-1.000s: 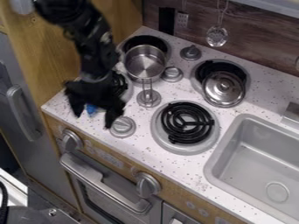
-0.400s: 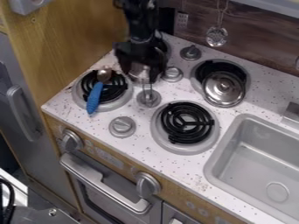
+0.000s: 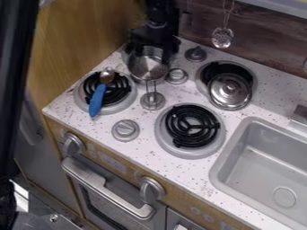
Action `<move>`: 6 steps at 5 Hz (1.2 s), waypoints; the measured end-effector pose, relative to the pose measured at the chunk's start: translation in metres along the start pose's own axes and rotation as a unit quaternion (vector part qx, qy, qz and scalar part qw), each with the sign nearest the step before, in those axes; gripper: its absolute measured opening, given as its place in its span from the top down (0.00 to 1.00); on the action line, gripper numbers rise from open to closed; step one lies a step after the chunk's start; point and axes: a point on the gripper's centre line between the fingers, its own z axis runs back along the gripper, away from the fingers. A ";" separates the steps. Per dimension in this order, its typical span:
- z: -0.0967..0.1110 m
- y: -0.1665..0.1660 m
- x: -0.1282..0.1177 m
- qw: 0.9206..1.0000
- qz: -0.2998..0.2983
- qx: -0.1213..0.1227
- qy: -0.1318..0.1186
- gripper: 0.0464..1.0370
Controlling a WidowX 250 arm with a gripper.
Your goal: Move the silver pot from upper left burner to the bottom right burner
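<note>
Silver pot (image 3: 148, 66): sits at the upper left burner (image 3: 128, 53), its open mouth facing up. Gripper (image 3: 150, 53) is over the pot's far side, at the back rim; its jaws stand apart, nothing seen clamped, and part of the pot shows between them. Contact with the rim: cannot tell. Key relation: the handle (image 3: 151, 85) runs from the near side of the pot toward the front of the stove, so the long axis of pot plus handle points away from the jaws, with the bowl nearer them than the handle. Inference: a grip on the far wall looks the shorter reach, one finger inside and one outside; the handle would then lead on the way to the bottom right burner (image 3: 190, 126), forward and to the right. Risk: handle catching the centre knob (image 3: 153, 101).
</note>
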 end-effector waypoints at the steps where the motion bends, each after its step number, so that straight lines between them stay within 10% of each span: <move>1: -0.008 0.012 0.012 1.000 0.006 0.021 0.006 0.04; 6: -0.052 0.038 -0.035 0.994 0.061 0.013 0.091 0.07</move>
